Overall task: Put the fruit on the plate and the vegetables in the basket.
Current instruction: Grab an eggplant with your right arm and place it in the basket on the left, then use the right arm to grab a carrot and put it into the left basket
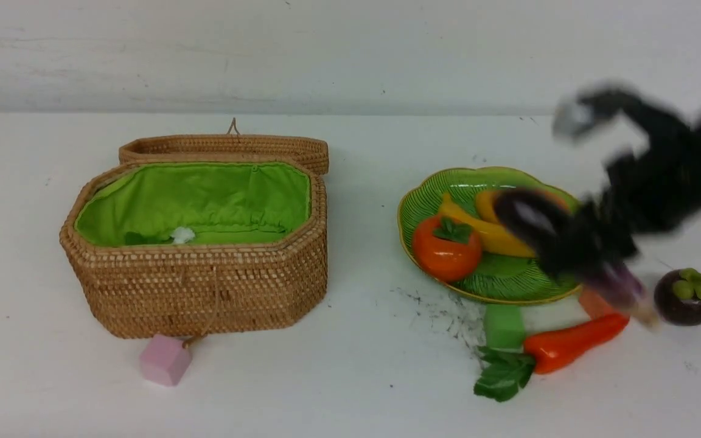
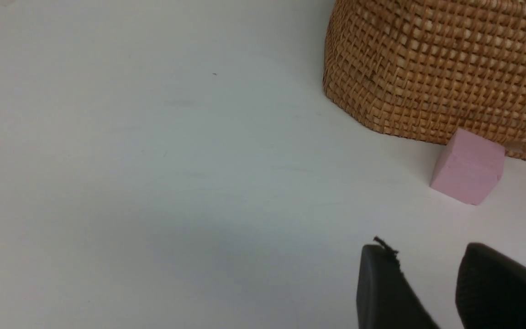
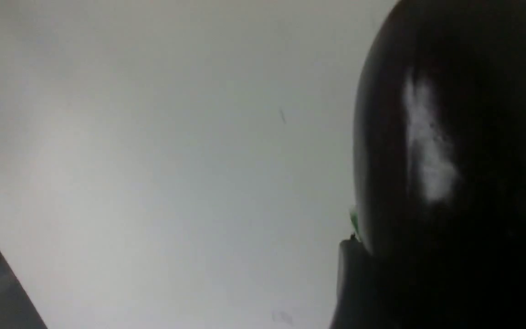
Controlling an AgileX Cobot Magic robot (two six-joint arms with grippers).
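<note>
While the plate [image 1: 410,214] holds persimmon [image 1: 445,250], banana [image 1: 485,232] and mango [image 1: 485,204], the basket [image 1: 204,286] holds a radish [image 1: 182,234] — left gripper [image 2: 425,253] spread, right gripper [image 1: 582,249] unclear.

The basket [image 1: 204,292] is rough woven wicker, with soft green cloth [image 1: 216,201] inside. The plate [image 1: 423,207] is shiny and ribbed. The pepper [image 1: 575,344] and eggplant [image 3: 427,137] look smooth and shiny. The pink cube [image 1: 165,360] and the white table [image 1: 326,377] look dull.

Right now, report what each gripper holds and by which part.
The right gripper holds the eggplant, seemingly around its middle; blur hides the exact spot. The left gripper holds nothing, fingers apart.
</note>
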